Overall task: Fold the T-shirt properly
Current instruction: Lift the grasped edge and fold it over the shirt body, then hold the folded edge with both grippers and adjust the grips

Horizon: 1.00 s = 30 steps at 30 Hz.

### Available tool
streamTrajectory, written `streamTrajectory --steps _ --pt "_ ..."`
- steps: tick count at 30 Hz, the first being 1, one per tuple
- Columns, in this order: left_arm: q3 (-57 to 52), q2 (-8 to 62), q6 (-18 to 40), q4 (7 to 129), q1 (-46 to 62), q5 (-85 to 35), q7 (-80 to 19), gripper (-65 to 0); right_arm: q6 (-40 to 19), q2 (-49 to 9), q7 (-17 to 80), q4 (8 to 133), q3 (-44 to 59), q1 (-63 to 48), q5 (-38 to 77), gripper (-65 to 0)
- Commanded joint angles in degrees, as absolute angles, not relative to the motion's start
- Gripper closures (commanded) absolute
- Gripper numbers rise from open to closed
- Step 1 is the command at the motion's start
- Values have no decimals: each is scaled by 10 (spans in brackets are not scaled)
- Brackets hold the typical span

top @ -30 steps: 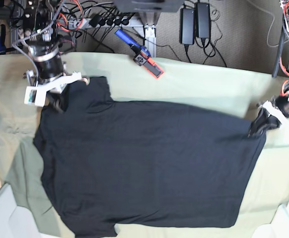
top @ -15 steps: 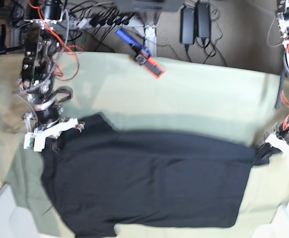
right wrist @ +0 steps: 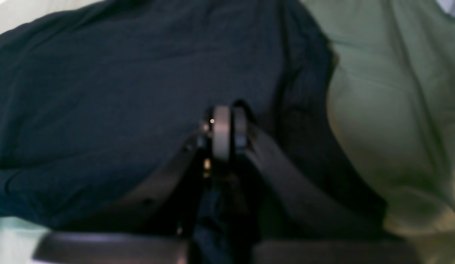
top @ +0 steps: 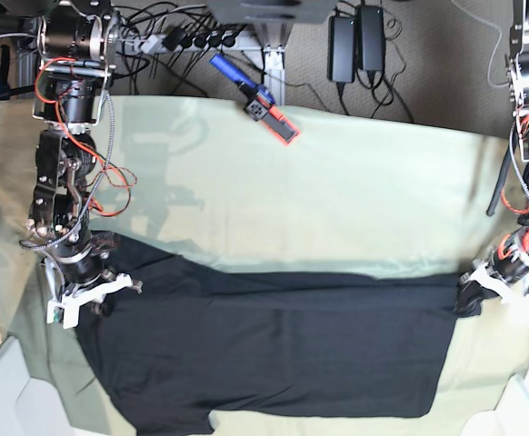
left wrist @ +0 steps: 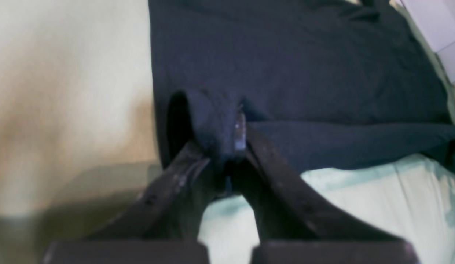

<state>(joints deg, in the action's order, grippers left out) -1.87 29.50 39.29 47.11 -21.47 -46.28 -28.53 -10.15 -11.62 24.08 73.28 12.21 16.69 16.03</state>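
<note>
Both pincers are clamping down on cloth right now. The left gripper (left wrist: pixel 227 146) is pinching a bunched-up fold of the black T-shirt (top: pixel 274 354) between its two dark fingers (left wrist: pixel 275 183), jaws narrow with fabric stuffed in between. In the base view that gripper (top: pixel 472 298) is sitting at the shirt's right-hand corner, low over the table. The right gripper (right wrist: pixel 223 135) is doing the same thing on its side: jaws nearly together, dark cloth caught between them and hanging down under the fingers. In the base view it (top: pixel 92 304) is sitting at the shirt's upper left corner.

Going big to small from there: the pale green cloth sheet (top: pixel 355 182) is covering the whole tabletop, a bit wrinkled by the right gripper. The T-shirt is lying across the near half of it, spread flat along the bottom, with its far edge doubled over toward the camera side as a long fold line running between the two grippers (top: pixel 283 286). One sleeve is poking off the lower left.

Further back, a small blue and orange tool (top: pixel 257 98) is lying at the far edge of the sheet, well apart from the shirt. Behind that, black power bricks (top: pixel 355 41) and cables are hanging around.
</note>
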Motion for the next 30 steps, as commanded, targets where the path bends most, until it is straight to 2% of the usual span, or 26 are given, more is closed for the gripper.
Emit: streamTrajectory --steps 1,2,5,6,7,9,10,14,20,24,30 --pt "-20 301 400 476 -234 -461 -266 0 -140 -124 225 732 124 188 162 0" --pt "-19 297 400 475 -235 -453 -263 -40 -141 -123 223 722 124 194 162 0" --pt "-18 294 400 475 -238 -439 -258 -295 -147 -123 206 696 123 202 163 0" --pt "-18 294 400 475 -238 -434 -259 -365 -154 -123 201 689 123 203 163 -51" --pt "-18 294 400 475 -238 -432 -259 -403 -156 -123 196 684 123 203 163 -179" --pt "-18 294 400 475 -238 -432 -259 -411 -156 -123 195 677 124 203 163 -425" --pt "-18 294 400 475 -238 -432 -260 -411 -154 -123 195 676 124 203 163 -449" --pt "-29 300 400 476 -238 -460 -310 -411 -147 -123 200 689 138 203 166 -446" --pt "-105 319 400 477 -237 -554 -428 -410 -145 -124 350 761 270 203 207 -445" --pt "-113 335 400 477 -235 -594 -446 -410 -146 -134 380 776 354 194 229 -445" --pt "-113 338 400 477 -217 -622 -453 -410 -146 -139 380 773 374 130 277 -445"
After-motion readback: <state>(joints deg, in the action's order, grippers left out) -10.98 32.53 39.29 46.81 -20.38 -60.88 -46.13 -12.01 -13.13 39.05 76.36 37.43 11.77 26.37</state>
